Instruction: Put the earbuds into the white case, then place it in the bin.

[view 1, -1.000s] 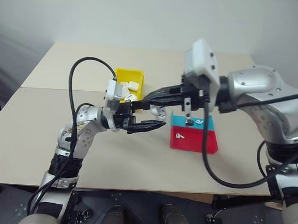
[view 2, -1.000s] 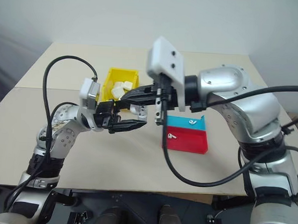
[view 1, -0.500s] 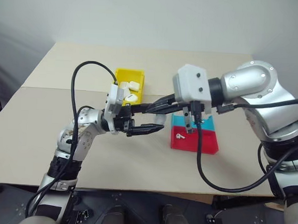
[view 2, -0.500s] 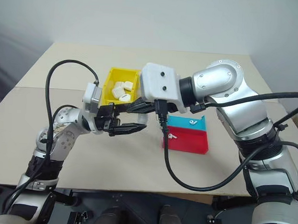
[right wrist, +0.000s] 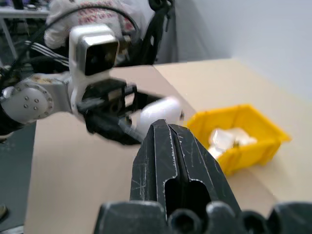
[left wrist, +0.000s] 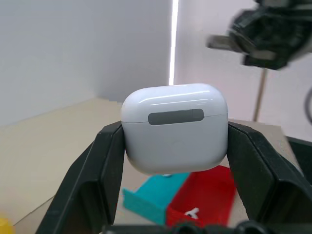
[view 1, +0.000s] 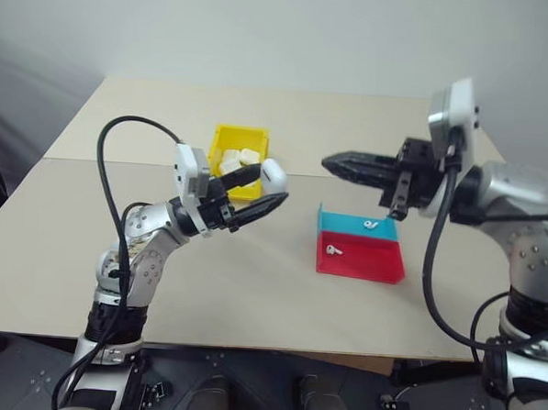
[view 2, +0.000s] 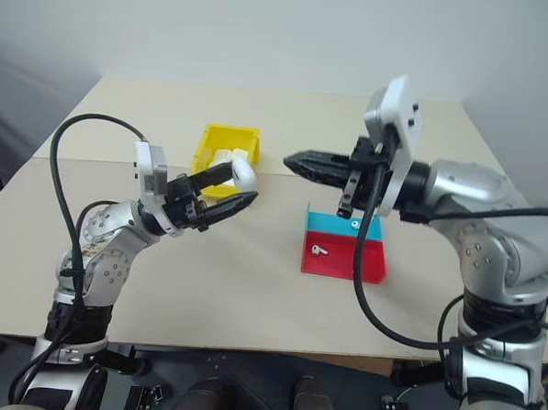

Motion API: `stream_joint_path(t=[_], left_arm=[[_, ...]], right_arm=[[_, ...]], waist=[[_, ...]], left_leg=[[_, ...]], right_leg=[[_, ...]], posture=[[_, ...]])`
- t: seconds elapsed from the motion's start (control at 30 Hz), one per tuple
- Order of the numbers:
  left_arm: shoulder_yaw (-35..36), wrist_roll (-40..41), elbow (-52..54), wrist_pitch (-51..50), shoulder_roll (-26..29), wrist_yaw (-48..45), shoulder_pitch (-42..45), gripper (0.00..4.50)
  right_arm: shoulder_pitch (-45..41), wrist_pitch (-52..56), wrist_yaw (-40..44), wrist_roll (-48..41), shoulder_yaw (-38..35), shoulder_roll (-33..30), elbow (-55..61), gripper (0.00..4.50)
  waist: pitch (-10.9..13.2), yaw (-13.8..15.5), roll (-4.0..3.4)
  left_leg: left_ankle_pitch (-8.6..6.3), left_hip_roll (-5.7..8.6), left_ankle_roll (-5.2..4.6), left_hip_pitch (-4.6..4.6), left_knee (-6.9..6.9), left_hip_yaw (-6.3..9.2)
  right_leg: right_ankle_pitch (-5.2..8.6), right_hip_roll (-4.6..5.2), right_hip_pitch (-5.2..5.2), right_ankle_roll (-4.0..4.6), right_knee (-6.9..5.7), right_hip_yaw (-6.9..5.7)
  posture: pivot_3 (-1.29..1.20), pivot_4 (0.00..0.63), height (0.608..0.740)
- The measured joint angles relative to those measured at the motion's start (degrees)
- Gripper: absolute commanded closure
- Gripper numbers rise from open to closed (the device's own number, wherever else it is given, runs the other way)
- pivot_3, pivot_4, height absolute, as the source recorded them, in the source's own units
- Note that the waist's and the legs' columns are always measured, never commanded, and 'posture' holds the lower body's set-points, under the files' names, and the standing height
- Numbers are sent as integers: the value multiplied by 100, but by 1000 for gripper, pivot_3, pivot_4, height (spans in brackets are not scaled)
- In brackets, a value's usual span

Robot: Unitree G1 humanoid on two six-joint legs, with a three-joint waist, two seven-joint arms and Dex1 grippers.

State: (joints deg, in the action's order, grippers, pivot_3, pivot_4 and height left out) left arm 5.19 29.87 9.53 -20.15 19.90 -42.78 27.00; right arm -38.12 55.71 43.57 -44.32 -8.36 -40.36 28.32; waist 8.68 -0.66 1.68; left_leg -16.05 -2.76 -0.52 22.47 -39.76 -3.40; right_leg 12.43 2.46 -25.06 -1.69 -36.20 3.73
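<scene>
Left eye view: earbuds (view 1: 334,249) in tray (view 1: 381,266).

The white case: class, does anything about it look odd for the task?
Yes. The white case, gripped by the left gripper, has its lid shut, while two earbuds lie in the red and cyan tray, not inside it.

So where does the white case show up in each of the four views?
Left eye: white case in the left gripper, beside the bin.
Right eye, same grip.
Left wrist, centre, between the fingers.
Right wrist, blurred, mid-picture.
Shared landmark: the yellow bin.
</scene>
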Motion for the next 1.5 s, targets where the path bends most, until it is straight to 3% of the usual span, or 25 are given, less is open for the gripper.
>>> stream_joint_path(t=[0.13, 0.33, 0.7, 0.87, 0.93, 1.03, 1.2, 1.33, 1.5], left_arm=[[104, -565, -247, 35, -180, 1062, 141, 1623], [-106, -2342, -1895, 389, -581, 3315, 1323, 1623], [-310, -2920, -4479, 877, -704, 3644, 2730, 1623], [-383, -2984, -5309, 1152, -792, 3487, 2985, 38], [-385, -2975, -5376, 1172, -791, 3371, 2985, 12], [-366, -2921, -5074, 1216, -728, 3157, 2874, 12], [-170, -2367, -3637, 848, -284, 2328, 2289, 12], [55, -1486, -2111, 147, 432, 1146, 1382, 12], [374, -381, -174, -379, 1533, -398, -367, 12]], right_arm=[[75, 234, -449, -62, 12, 5, 304, 4473], [0, 709, -1392, -103, 471, 470, 490, 4473], [-140, 858, -1861, -213, 481, 563, 492, 4473], [-139, 860, -1919, -301, 476, 564, 512, 4500], [-129, 861, -1983, -376, 443, 561, 587, 4500], [-85, 862, -2042, -447, 359, 559, 669, 4500], [136, 862, -2111, -635, 223, 503, 729, 4500], [742, 489, -1972, -341, 313, 302, 914, 4500], [1799, -608, -1749, 482, 507, 374, 924, 4500]], waist=[[0, -19, 0], [1, 12, 2], [1, 8, 2], [1, -3, 2], [1, -13, 2], [1, -12, 2], [0, -30, 2], [-1, -37, 0], [-1, -38, -1]], left_leg=[[2, 4, -3, -16, -2, 5], [10, 14, -16, -3, -1, -5], [11, 14, -16, 40, 0, -7], [11, 15, -16, 41, 0, -7], [11, 14, -16, 42, 0, -7], [11, 14, -16, 42, 0, -6], [11, 8, -16, 38, -1, -7], [11, 4, -16, 36, 0, -8], [13, 0, -13, 27, -2, -16]], right_leg=[[-4, -3, 13, -2, -3, 4], [-18, 1, 19, -9, 18, -5], [-20, 4, -16, -11, 29, -15], [-20, 3, -17, -11, 27, -16], [-20, 3, -18, -11, 22, -16], [-20, 4, -17, -11, 20, -15], [-20, 3, -18, -10, 8, -13], [-20, 2, -16, -11, 9, -12], [-19, 4, -14, -11, 14, -9]], posture=[[0, 150, 740], [0, 150, 740], [0, 150, 740], [0, 150, 740], [0, 150, 740], [0, 150, 740], [0, 150, 740], [0, 150, 740], [0, 150, 740]])
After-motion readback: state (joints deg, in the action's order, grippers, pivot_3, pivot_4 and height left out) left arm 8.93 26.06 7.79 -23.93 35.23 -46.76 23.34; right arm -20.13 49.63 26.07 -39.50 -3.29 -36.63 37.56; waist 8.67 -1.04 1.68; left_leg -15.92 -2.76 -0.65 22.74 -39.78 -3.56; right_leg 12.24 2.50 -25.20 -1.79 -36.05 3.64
